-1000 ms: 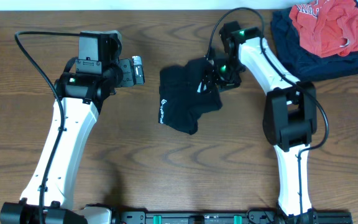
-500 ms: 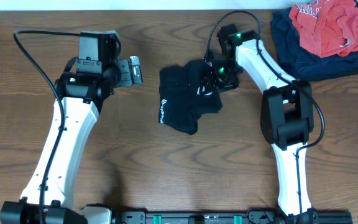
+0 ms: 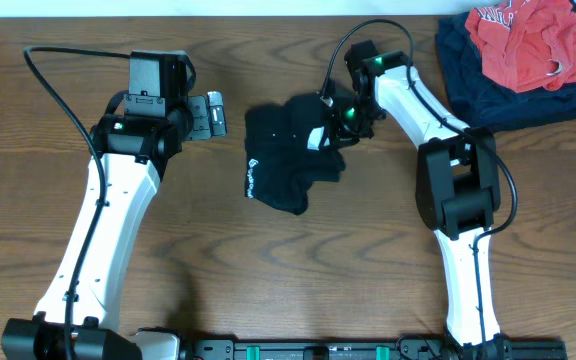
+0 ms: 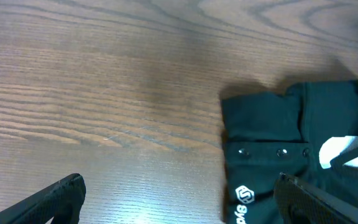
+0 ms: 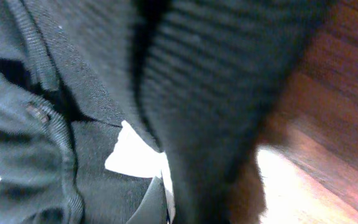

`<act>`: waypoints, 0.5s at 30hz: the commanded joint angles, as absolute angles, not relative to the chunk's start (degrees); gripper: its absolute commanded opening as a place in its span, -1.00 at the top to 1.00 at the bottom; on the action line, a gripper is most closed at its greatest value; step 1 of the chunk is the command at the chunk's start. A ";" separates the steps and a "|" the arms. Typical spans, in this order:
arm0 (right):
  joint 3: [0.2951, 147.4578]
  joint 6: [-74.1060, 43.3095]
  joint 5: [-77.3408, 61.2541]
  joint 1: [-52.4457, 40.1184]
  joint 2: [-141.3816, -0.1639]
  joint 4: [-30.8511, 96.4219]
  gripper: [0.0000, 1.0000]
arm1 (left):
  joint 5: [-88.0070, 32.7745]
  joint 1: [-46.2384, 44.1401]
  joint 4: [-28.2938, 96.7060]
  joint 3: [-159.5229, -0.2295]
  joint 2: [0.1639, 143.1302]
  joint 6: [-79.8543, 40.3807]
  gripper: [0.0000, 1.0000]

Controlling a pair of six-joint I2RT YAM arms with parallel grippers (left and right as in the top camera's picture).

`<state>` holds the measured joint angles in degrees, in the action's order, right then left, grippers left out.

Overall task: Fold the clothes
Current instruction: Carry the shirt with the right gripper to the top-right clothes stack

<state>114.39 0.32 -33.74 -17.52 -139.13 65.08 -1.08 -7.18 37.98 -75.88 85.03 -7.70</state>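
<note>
black garment [image 3: 280, 152] dragged left across tabletop [image 3: 368, 262], my right jaws clamped on it; left jaws apart (idle). folding barely begun, clothes pile [image 3: 524, 48] waiting.

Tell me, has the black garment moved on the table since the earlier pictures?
Yes. The black garment has slid leftward in the overhead view, away from the clothes pile, with the right gripper.

From above, the right gripper's [image 3: 340, 118] fingertips are buried in the black garment [image 3: 278, 165]. Its wrist view is mostly a blur of dark cloth. The left wrist view crops the garment at right and bottom. The clothes pile [image 3: 523, 50] runs off the overhead frame's top edge.
</note>
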 commanded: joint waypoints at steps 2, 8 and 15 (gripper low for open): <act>118.54 0.93 -42.65 -14.63 -137.38 64.97 0.98 | -0.32 -6.74 38.15 -76.40 85.65 -7.35 -0.96; 123.13 -0.38 -46.17 -11.49 -131.22 64.49 0.98 | -0.25 -6.74 38.02 -76.40 85.65 -7.33 -0.96; 126.06 -11.62 -46.09 -6.94 -122.43 54.92 0.97 | 1.19 -6.76 38.13 -76.36 85.65 -7.35 -0.96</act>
<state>123.09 -4.21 -42.41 -9.54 -130.06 58.48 -0.16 -7.16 37.98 -75.88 85.06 -7.68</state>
